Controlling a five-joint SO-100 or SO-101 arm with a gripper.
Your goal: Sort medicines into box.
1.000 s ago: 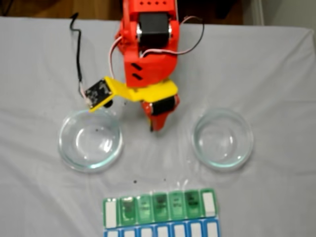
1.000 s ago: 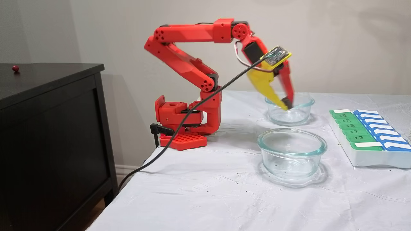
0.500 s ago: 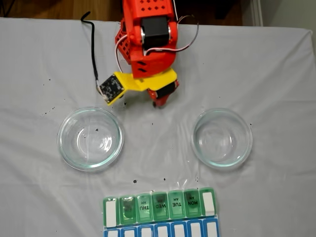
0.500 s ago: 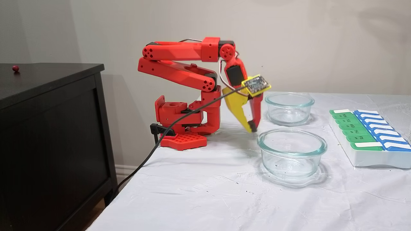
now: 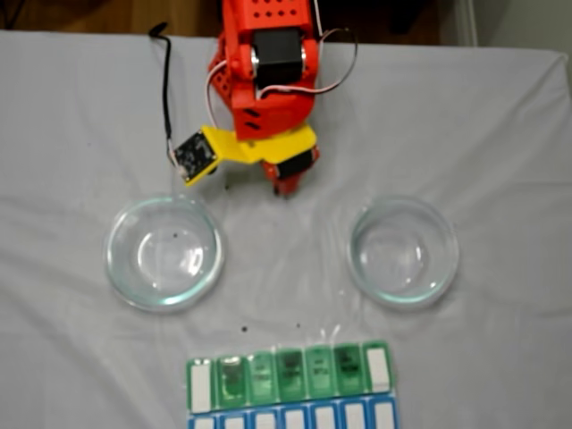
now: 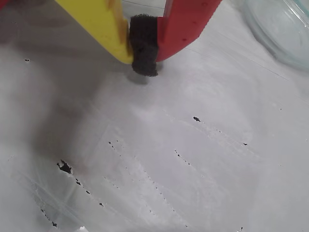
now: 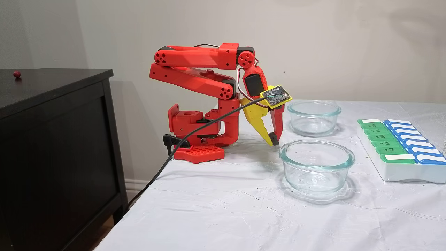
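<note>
My gripper is shut, its yellow and red fingers pressed together on their black foam pad with nothing held. It hangs just above the white cloth, close to the arm's base and between the two glass dishes. The box lies flat at the table's near edge in a fixed view, with green lids closed and a blue row beside them. The lids blur what is inside. One small dark red round medicine lies on the black cabinet, far off the table.
Two round clear glass dishes stand empty on either side of the gripper; one rim shows in the wrist view. A black cable trails from the wrist camera. The black cabinet stands beside the table.
The arm has folded back from farther out between the dishes, and the gripper has dropped to the cloth near the base. It has barely moved in the last half second.
</note>
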